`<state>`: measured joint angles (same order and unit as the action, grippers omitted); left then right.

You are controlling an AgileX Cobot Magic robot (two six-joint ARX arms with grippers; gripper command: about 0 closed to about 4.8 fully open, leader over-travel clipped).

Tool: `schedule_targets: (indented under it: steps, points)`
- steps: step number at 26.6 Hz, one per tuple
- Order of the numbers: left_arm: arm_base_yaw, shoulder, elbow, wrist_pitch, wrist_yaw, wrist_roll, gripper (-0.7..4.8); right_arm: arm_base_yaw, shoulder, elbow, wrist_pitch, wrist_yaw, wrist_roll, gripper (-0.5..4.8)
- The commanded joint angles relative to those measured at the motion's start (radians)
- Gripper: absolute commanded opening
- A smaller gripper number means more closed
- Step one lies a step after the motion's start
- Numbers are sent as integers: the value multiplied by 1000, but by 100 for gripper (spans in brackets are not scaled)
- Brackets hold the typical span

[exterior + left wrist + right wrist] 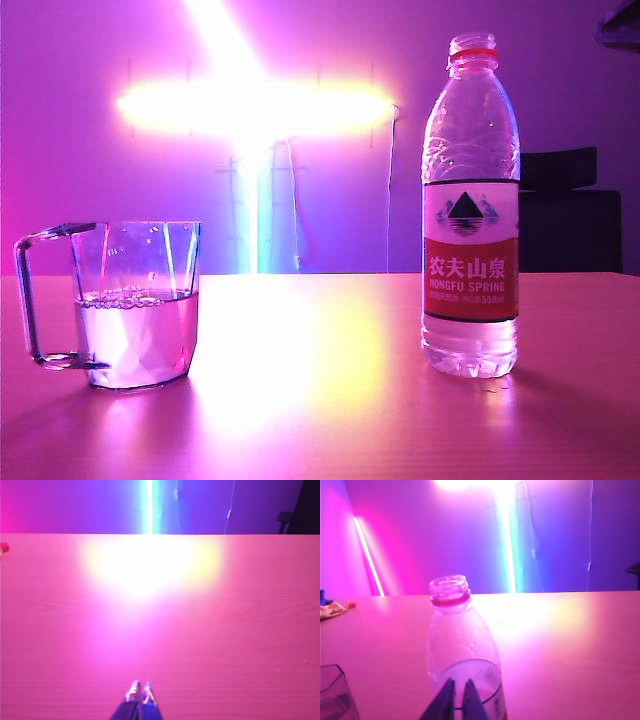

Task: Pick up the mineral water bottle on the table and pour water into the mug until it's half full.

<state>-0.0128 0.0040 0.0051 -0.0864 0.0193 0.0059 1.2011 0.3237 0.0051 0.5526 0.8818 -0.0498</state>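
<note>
Water (135, 335) fills the mug (130, 305) about halfway as it stands on the table (330, 400), well apart from the upright, uncapped mineral water bottle (470, 210). The right gripper (458, 696), fingers (446, 697) clenched on nothing, sits well back from the bottle, its long axis rising vertically beyond them; the mug's rim shows off to one side. The left gripper (140, 690), fingers pressed together and empty, faces bare table. Glare hides detail; only the right arm edges into the exterior view.

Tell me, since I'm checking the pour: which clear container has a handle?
The mug, on the left of the table, has a squared handle and holds water. The taller bottle has a red-and-white label instead.
</note>
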Motion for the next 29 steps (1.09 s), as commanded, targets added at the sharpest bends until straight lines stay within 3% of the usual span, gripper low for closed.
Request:
schedule_targets:
  steps: [1,16,18,22,26,27,29]
  points:
    - [-1,2,4,13,3,-3,-2,2,-19,-1,-22,-2,-4,41]
    - [-1,2,4,13,3,-3,-2,2,-23,-1,-32,-5,-4,41]
    - [-1,2,4,13,3,-3,-2,-14,-42,-1,-90,-5,-5,41]
    - [-1,2,4,13,3,-3,-2,-169,-129,-2,-215,-89,-3,40]
    - [-1,2,4,13,3,-3,-2,-360,-243,-2,-282,-243,-23,38]
    - [0,2,4,13,3,-3,-2,-460,-296,-2,-320,-330,-42,4]
    - [-1,2,4,13,4,-3,-2,-599,-322,-3,-349,-431,-48,-5]
